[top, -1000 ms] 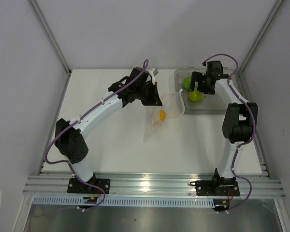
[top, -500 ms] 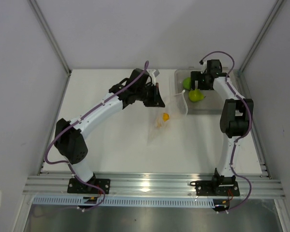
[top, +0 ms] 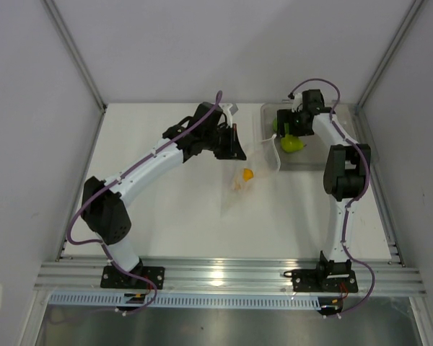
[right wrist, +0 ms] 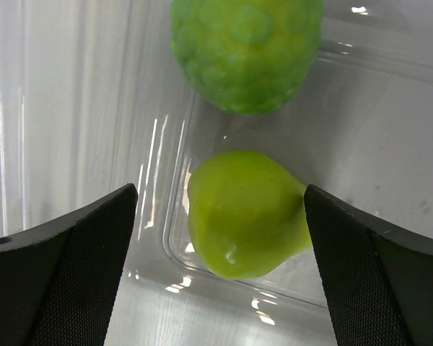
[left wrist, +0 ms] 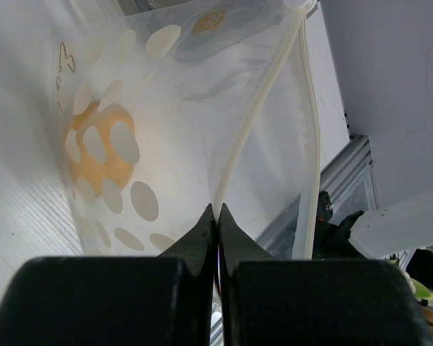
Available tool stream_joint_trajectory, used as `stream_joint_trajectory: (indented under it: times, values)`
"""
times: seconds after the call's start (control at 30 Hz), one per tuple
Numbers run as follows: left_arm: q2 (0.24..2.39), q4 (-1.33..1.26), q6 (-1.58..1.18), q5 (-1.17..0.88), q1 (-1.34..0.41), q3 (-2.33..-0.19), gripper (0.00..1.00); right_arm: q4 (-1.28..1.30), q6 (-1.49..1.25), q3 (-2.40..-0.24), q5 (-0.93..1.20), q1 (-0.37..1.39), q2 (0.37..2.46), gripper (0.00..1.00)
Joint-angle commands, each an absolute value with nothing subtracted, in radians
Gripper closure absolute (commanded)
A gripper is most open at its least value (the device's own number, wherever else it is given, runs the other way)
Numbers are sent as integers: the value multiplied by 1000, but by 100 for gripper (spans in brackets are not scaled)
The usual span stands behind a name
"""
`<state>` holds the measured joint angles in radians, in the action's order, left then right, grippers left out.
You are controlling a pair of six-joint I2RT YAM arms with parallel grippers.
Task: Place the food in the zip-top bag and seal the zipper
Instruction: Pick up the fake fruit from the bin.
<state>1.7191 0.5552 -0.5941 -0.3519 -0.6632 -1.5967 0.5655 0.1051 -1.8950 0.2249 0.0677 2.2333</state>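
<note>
**Top external view.** The left gripper (top: 234, 149) is at mid-table and holds the upper edge of the zip-top bag (top: 258, 163). The bag drapes down from it toward the table (top: 166, 216). The orange piece (top: 247, 174) lies inside the bag. The right gripper (top: 289, 132) is over the tray (top: 314, 163) at the far right, where both green pieces lie. I judge the right arm to be the nearer to them. The left arm is committed to the bag.

**Left wrist view.** The fingers are closed completely, pinching the bag film at the zipper (left wrist: 254, 122). That pale strip runs away from the fingertips toward the top of the view. A second strip runs just beside it on the right. I take the gap between the two strips to be the open mouth. The orange piece shows through the dotted face on the left.

**Right wrist view.** The fingers are spread wide and hold nothing. The smooth green piece (right wrist: 242, 216) lies directly between them, with clearance on the left side. Its tapered end reaches toward the right finger. Its long axis therefore runs roughly finger to finger. The bumpy green piece (right wrist: 245, 43) lies just beyond it. I cannot tell whether the fingertips are down at fruit level. In my judgement, the coming grasp depends on that height, since the sideways alignment is already set.
</note>
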Motion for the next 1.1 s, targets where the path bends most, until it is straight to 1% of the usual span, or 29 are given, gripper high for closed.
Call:
stream_joint_trajectory:
  times: [0.0,0.17,0.33,0.4,0.5,0.57,0.63,0.67,0.8,0.97,1.07]
  values:
    - [1671,534,-588,-370,-661,-1591,99,594,75,-1890,267,71,2246,1]
    - [1654,555,-568,-350,-660,-1592,99,545,15,-1774,267,71,2188,0]
    - [1640,560,-569,-354,-660,-1583,99,575,5,-1741,223,95,2175,1]
    - [1635,551,-572,-360,-660,-1572,100,557,-30,-1697,210,103,2146,1]
    - [1626,551,-574,-357,-660,-1563,99,517,-57,-1646,248,106,2106,1]
    - [1617,551,-574,-353,-660,-1560,99,499,-67,-1605,238,112,2094,1]
    - [1614,552,-574,-351,-660,-1560,99,488,-71,-1589,229,115,2097,1]
    - [1615,554,-574,-353,-660,-1562,99,486,-72,-1588,224,118,2102,4]
    - [1623,552,-575,-353,-660,-1566,100,463,-95,-1588,163,129,2117,8]
    - [1637,551,-574,-344,-660,-1563,99,405,-146,-1569,84,129,2091,9]
    - [1654,552,-572,-339,-661,-1563,99,390,-166,-1581,63,121,2101,7]
